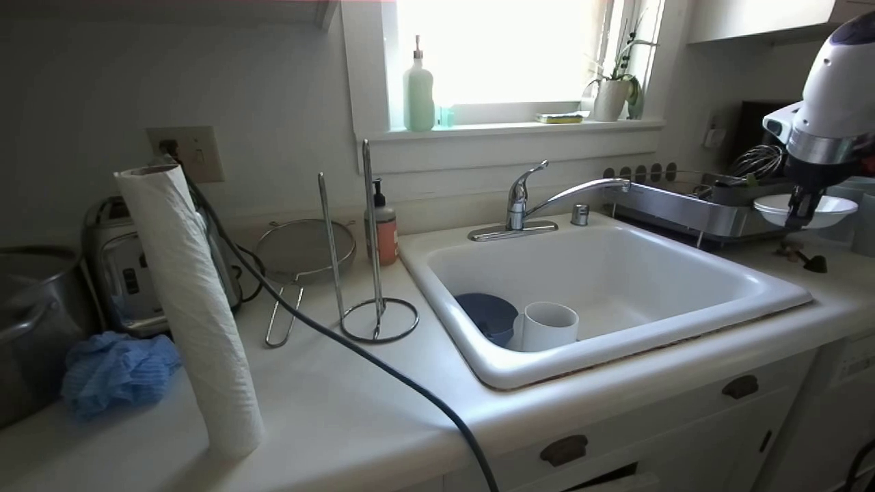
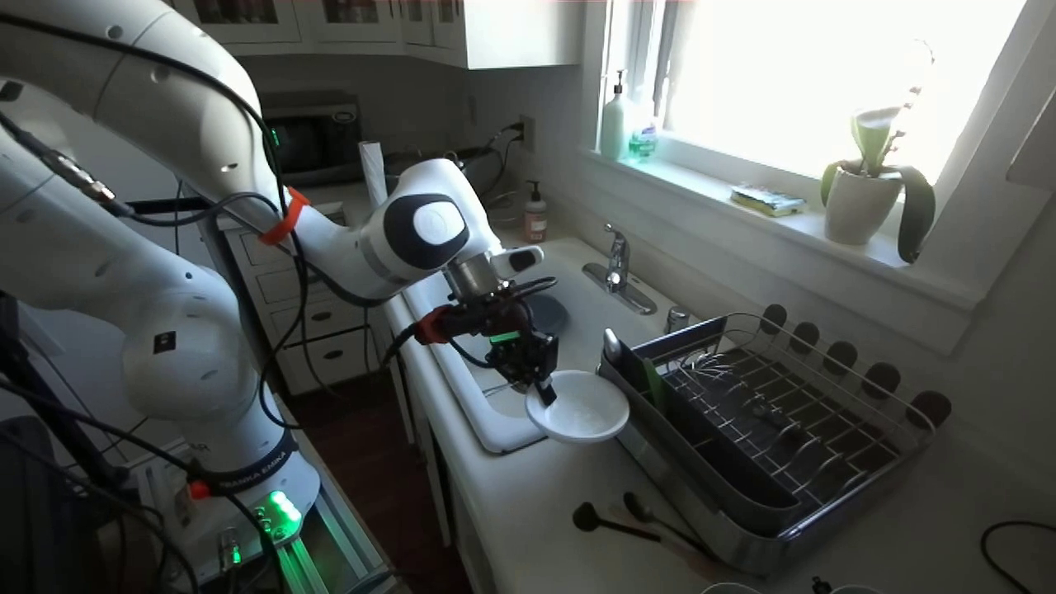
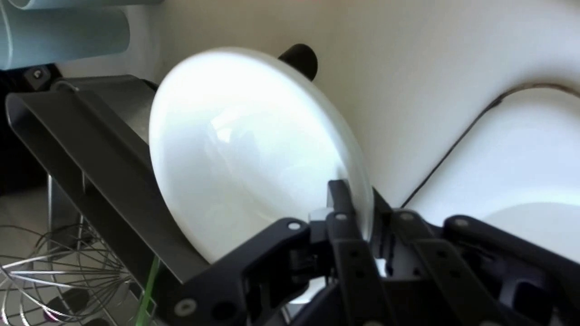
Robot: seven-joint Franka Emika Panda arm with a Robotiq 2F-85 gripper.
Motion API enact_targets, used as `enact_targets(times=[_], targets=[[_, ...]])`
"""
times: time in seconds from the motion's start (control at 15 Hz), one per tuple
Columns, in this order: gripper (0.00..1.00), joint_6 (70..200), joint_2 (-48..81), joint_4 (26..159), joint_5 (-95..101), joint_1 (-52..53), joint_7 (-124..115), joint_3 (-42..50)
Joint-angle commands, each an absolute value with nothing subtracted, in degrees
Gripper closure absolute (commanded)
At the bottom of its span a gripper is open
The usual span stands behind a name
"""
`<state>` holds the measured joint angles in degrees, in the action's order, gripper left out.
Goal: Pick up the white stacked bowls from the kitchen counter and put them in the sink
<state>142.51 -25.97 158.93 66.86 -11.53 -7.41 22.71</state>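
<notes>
The white stacked bowls hang tilted in the air beside the dish rack and past the sink's end. They show in both exterior views (image 1: 832,210) (image 2: 587,408) and the wrist view (image 3: 249,145); I cannot tell how many are nested. My gripper (image 2: 544,391) is shut on their rim, one finger inside and one outside, as the wrist view (image 3: 360,199) shows. The white sink shows in both exterior views (image 1: 656,344) (image 2: 488,429) and partly in the wrist view (image 3: 512,140). The kitchen counter (image 1: 355,424) (image 2: 528,487) runs around it.
A dark blue bowl (image 1: 487,316) and a white mug (image 1: 550,326) stand in the sink. A chrome faucet (image 1: 519,205) reaches over its back rim. A metal dish rack (image 2: 693,470) stands beside the bowls. Dark utensils (image 2: 615,524) lie on the counter. A paper towel roll (image 1: 198,307) stands farther off.
</notes>
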Motion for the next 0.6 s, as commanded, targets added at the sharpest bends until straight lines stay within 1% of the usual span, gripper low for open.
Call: enact_targets(times=[0.0,0.13,0.47,0.53], targets=[[0.97,134.4,-29.4,158.9,66.4,-5.5,-3.9,22.0],[0.97,128.8,-30.5,158.8,61.3,-1.4,0.1,22.4],[0.97,108.8,-36.1,157.9,45.8,9.0,16.0,22.9],[0.97,107.8,-38.1,157.9,44.6,11.3,18.5,23.8]])
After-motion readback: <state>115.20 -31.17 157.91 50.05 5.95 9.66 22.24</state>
